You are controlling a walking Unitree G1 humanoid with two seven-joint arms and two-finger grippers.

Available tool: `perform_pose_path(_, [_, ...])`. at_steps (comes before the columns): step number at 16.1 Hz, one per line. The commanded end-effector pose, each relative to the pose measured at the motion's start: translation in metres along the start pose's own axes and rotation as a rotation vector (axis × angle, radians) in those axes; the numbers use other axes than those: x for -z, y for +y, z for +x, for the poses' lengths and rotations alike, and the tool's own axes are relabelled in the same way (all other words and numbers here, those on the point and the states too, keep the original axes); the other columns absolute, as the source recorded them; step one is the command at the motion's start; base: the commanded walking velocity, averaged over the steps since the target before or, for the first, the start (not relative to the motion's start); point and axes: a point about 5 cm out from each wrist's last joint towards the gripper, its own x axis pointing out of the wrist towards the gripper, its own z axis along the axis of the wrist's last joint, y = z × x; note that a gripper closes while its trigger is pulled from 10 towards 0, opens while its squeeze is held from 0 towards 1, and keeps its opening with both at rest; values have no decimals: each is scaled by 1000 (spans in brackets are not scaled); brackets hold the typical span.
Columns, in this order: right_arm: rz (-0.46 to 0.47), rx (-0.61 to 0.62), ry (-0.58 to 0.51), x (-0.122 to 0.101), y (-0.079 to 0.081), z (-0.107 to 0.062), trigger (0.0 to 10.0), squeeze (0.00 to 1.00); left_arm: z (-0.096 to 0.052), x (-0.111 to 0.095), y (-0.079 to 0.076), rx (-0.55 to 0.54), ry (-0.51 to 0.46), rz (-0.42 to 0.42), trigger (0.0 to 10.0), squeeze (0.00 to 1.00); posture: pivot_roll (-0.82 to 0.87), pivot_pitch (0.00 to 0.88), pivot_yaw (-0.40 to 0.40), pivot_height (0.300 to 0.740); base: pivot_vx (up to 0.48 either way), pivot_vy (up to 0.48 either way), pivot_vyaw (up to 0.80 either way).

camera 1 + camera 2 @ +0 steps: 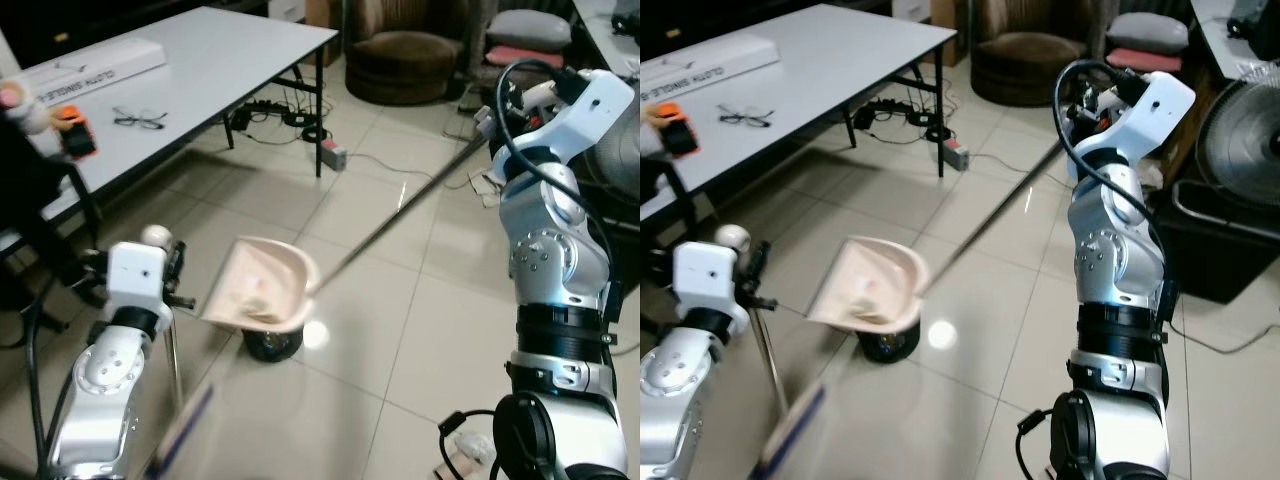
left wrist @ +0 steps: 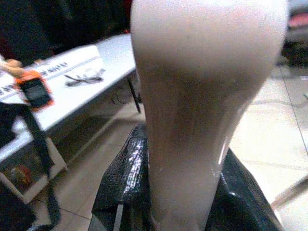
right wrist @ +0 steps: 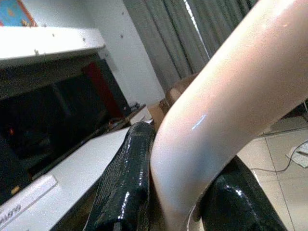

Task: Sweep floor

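Dustpan hangs tilted above the tiled floor, its long handle clamped in the right hand. Left hand is clamped on the broom handle.

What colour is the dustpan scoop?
The dustpan scoop is pale pinkish cream, clearest in the left eye view.

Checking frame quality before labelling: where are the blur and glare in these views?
Left eye view: the broom is smeared by motion blur, glare spot on the floor tiles beside the dustpan. Left wrist view: the pale handle is close and out of focus. Right wrist view: a small highlight on the curved handle, dark background.
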Motion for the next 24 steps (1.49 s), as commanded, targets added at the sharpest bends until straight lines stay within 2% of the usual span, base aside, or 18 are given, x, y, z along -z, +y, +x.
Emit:
perform_pose_path(1, [-16, 43, -76, -17, -11, 3, 10000, 0, 7, -5, -10, 44, -33, 8, 10000, 0, 83, 5, 24, 740, 345, 0, 0])
perform_pose_path(7, [-45, 8, -70, -10, -1, 2, 10000, 0, 17, 0, -14, 56, -41, -32, 10000, 0, 56, 0, 50, 740, 355, 0, 0])
perform_pose_path(11, [-82, -6, -57, -5, 2, 1, 10000, 0, 17, 3, -15, 60, -41, -25, 10000, 0, 55, 0, 52, 740, 393, 0, 109])
perform_pose_path(14, [-73, -4, -54, -2, 3, -1, 10000, 0, 17, 3, -15, 59, -45, -22, 10000, 0, 49, 0, 59, 740, 398, 0, 515])
perform_pose_path(19, [-20, 16, -57, 0, -1, -4, 10000, 0, 16, 6, -14, 57, -41, -19, 10000, 0, 53, 0, 63, 740, 395, 0, 0])
perform_pose_path(24, [-12, 14, -54, 2, -1, -5, 10000, 0, 15, 9, -11, 50, -34, -14, 10000, 0, 54, 0, 68, 740, 397, 0, 0])
